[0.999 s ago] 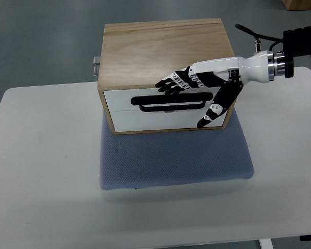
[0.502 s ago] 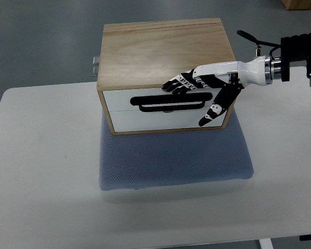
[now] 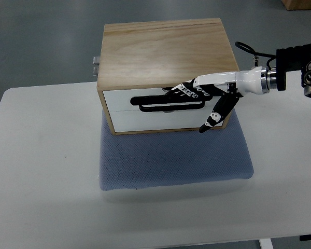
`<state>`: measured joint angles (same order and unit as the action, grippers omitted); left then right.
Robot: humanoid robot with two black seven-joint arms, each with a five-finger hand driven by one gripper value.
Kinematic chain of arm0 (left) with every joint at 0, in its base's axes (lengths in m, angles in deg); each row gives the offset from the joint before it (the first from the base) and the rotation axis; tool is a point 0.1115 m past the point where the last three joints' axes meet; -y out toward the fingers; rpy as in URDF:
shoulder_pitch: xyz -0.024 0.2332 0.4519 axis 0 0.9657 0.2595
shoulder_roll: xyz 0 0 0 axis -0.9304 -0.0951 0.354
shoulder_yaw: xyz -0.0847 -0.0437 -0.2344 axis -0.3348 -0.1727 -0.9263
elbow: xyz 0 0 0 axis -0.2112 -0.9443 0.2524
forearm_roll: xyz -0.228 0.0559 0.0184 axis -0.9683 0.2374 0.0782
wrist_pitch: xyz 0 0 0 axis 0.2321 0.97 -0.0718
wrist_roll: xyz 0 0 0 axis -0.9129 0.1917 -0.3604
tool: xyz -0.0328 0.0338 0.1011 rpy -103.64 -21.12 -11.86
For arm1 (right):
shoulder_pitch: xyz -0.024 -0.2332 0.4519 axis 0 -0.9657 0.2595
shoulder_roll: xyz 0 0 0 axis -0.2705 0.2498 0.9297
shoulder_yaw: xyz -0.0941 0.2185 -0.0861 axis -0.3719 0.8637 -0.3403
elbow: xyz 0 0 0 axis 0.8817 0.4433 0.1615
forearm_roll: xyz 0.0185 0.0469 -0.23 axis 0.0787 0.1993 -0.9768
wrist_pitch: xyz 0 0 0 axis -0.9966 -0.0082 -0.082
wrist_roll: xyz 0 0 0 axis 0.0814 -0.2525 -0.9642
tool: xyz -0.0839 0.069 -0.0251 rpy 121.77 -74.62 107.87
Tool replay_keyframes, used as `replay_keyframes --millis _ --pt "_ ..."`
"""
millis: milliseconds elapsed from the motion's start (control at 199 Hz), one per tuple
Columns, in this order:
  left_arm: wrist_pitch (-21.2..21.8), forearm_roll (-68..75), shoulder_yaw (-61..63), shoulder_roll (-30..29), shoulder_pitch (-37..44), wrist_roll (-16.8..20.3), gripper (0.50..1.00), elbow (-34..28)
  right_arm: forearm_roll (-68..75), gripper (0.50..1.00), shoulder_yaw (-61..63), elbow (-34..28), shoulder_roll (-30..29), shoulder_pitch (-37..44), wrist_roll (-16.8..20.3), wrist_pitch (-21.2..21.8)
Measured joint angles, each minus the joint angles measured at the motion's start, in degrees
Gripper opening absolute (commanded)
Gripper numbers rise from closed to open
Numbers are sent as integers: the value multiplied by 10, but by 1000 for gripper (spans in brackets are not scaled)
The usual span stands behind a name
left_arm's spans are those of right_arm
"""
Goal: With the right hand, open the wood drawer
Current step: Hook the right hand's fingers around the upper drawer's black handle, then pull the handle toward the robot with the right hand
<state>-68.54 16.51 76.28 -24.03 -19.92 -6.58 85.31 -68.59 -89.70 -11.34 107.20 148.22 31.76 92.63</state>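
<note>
There is one wood box (image 3: 163,52), two white drawers (image 3: 160,111) in its front, one above the other, one black handle (image 3: 171,102) on the upper drawer, one blue mat (image 3: 176,155), one white table (image 3: 41,171) and one robot hand in view.

The wood box sits on the blue mat, at the far edge of it, and the mat lies on the white table. The drawers are in the front side of the box, facing the camera. They look closed, flat with the wood frame around them. The black handle is a long bar across the upper drawer.

The right hand (image 3: 199,93) comes in from the right side. Its fingers (image 3: 180,91) are held close together and lie at the top of the upper drawer front, right at the handle's upper edge. They bend a little, but I cannot tell if they are hooked behind the bar. The thumb (image 3: 213,116) sticks down, away from the fingers, in front of the drawers' right end.

A second ago the fingers lay higher, on the top front edge of the box. Now the hand is lower and has slid to the right, with its fingers down by the handle. The box, the drawers and the mat have not moved.
</note>
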Motion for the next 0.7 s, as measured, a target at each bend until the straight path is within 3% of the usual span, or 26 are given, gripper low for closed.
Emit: replay_keyframes --millis 698 --pt "0 0 0 0 0 0 1000 0 -10 952 -2 0 -8 -17 -3 24"
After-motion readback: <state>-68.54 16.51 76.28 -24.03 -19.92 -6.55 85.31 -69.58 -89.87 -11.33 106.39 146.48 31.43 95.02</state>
